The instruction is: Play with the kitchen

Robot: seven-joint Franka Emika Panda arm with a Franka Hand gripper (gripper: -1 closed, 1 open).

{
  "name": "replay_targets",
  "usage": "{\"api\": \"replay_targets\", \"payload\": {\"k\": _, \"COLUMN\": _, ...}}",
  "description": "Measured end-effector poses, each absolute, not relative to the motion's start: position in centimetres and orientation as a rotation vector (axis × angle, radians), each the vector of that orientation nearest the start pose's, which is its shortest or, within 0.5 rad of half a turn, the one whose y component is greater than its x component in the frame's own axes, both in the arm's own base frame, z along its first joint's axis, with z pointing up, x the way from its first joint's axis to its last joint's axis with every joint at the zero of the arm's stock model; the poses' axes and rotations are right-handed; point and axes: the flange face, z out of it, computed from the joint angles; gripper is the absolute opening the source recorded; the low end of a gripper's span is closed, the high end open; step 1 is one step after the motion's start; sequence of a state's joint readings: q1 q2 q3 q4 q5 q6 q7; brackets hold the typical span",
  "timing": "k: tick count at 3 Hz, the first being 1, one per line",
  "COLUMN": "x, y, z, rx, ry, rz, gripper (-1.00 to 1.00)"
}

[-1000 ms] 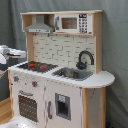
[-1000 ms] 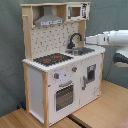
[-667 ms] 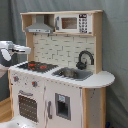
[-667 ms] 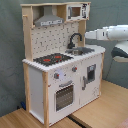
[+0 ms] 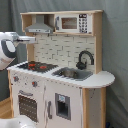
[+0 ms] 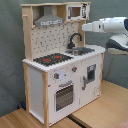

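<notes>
tall white and light-wood toy kitchen [image 5: 62, 75] [image 6: 60, 65] standing upright on the wooden floor [image 6: 30, 117] before a grey curtain [image 5: 114, 40], with black-and-red hob [image 6: 52, 59], black faucet [image 6: 75, 39], sink and oven door facing out. white arm's end effector [image 6: 86, 27] hovering in front of the kitchen near the upper cabinet, apart from it, fingers impossible to tell as spread or closed. risk from here: clipping the side panel or hood on a level sweep inward and tipping or shoving the light toy, given how close the arm hangs.
</notes>
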State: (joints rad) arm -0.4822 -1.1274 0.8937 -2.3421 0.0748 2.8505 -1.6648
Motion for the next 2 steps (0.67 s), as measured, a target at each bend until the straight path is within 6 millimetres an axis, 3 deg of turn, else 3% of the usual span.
{"api": "replay_targets", "payload": {"k": 2, "x": 33.5, "y": 30.1, "z": 68.5, "rx": 0.685, "ry": 1.538, "rz": 0.521, "gripper": 1.0}}
